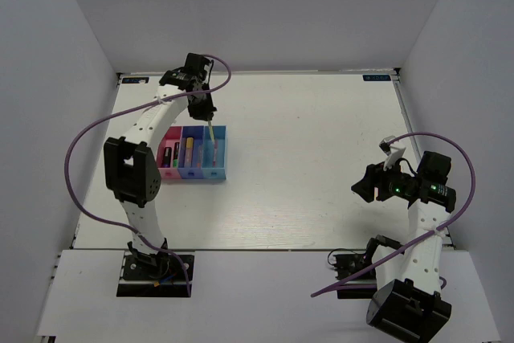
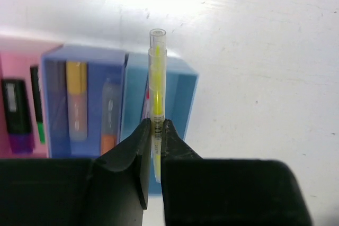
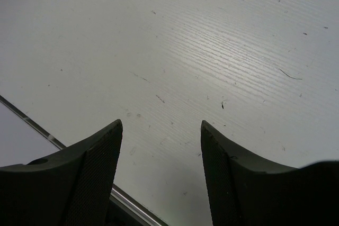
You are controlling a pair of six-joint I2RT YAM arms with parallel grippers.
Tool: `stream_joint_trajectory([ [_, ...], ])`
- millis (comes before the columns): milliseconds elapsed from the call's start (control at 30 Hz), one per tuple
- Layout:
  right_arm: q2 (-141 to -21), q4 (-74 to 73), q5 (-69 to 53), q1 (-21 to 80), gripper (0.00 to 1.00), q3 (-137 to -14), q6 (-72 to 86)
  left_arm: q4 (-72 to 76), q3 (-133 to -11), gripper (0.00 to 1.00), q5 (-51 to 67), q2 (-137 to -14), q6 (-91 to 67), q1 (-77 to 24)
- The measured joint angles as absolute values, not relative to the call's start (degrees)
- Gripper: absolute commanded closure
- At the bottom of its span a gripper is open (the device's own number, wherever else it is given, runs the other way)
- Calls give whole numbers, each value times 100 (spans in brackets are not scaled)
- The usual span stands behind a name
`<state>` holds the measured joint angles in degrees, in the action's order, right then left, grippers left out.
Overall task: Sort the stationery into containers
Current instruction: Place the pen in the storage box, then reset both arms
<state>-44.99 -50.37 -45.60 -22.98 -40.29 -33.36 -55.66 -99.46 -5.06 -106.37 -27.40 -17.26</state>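
- The left gripper [image 2: 156,129] has its jaws clenched on the lower barrel of a yellow highlighter [image 2: 157,72]. The highlighter's clear cap points away from the wrist.
- The highlighter hangs over the three-part tray [image 1: 195,176], above the light blue compartment [image 2: 186,91]. In the overhead view it slants from the fingers toward that slot. It does not appear to be lying in the slot yet.
- The light blue compartment already holds a pink-red pen [image 2: 147,95], mostly hidden behind the highlighter.
- The dark blue compartment [image 2: 53,78] holds a yellow-orange marker [image 2: 77,99] and a grey-and-orange marker [image 2: 108,117].
- The pink compartment [image 2: 10,62] holds a purple-capped marker [image 2: 16,123] and a thin green-and-black pen [image 2: 37,109].
- The right gripper [image 3: 160,130] has its jaws released with nothing between them. It sits over bare table [image 3: 212,35], well apart from the tray.
- Judgement: the step in hand is placing the highlighter in the light blue slot. The task looks late, since no loose stationery shows in the overhead view.
- To do the step well:
  - Bring the barrel parallel to the slot's long walls.
  - Put the cap end in first, inside the far wall.
  - Keep clear of the divider shared with the dark blue compartment.
  - Open the jaws only once the highlighter is low.
- Risk: a high or skewed release could leave the highlighter bridging the rim or rolling off onto the pink-red pen.
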Motion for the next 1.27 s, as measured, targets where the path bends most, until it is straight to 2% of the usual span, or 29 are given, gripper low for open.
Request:
stream_joint_trajectory([
  [200,-4547,-4950,-4558,-2305,35,-4027,-3295,-5590,-10492,100,-624,-11408,-2191,-1951],
  [367,-4547,-4915,-4558,-2314,32,-4027,-3221,-5540,-10079,81,-768,-11428,-1953,-2062],
  [400,-4547,-4908,-4558,-2314,30,-4027,-3203,-5542,-9970,72,-786,-11428,-1916,-2095],
  [500,-4547,-4908,-4558,-2314,28,-4027,-3188,-5588,-9821,58,-836,-11428,-1796,-2174],
  [533,-4547,-4908,-4556,-2314,27,-4027,-3188,-5601,-9817,45,-860,-11428,-1772,-2217],
  [667,-4519,-4908,-4521,-2314,16,-4023,-3186,-5605,-9817,30,-967,-11419,-1721,-2423],
  [733,-4440,-4897,-4510,-2318,10,-3979,-3190,-5666,-9819,30,-1013,-11389,-1728,-2508],
  [767,-4394,-4897,-4506,-2318,10,-3955,-3170,-5723,-9824,30,-1035,-11351,-1728,-2552],
  [800,-4344,-4899,-4491,-2318,10,-3942,-3168,-5782,-9832,35,-1070,-11290,-1723,-2593],
  [833,-4296,-4886,-4486,-2318,10,-3942,-3144,-5837,-9837,45,-1098,-11207,-1734,-2641],
  [867,-4244,-4842,-4471,-2318,10,-3942,-3089,-5894,-9837,87,-1142,-11087,-1750,-2707],
  [900,-4198,-4788,-4456,-2318,10,-3942,-3004,-5929,-9828,100,-1160,-10921,-1774,-2757],
  [967,-4112,-4648,-4394,-2318,10,-3942,-2687,-5907,-9703,99,-1155,-10427,-1715,-2908],
  [1000,-4086,-4574,-4368,-2318,10,-3942,-2528,-5791,-9472,87,-1129,-9990,-1693,-3020],
  [1033,-4056,-4493,-4351,-2318,10,-3942,-2335,-5734,-9212,61,-1076,-9568,-1658,-3140],
  [1067,-4038,-4429,-4331,-2318,10,-3942,-2150,-5610,-8836,22,-1011,-9006,-1658,-3306],
  [1100,-4010,-4348,-4300,-2318,10,-3942,-1907,-5441,-8447,0,-906,-8460,-1634,-3433],
  [1267,-3883,-3935,-4108,-2318,10,-3933,-1020,-5054,-6147,0,-388,-5789,-1697,-3704],
])
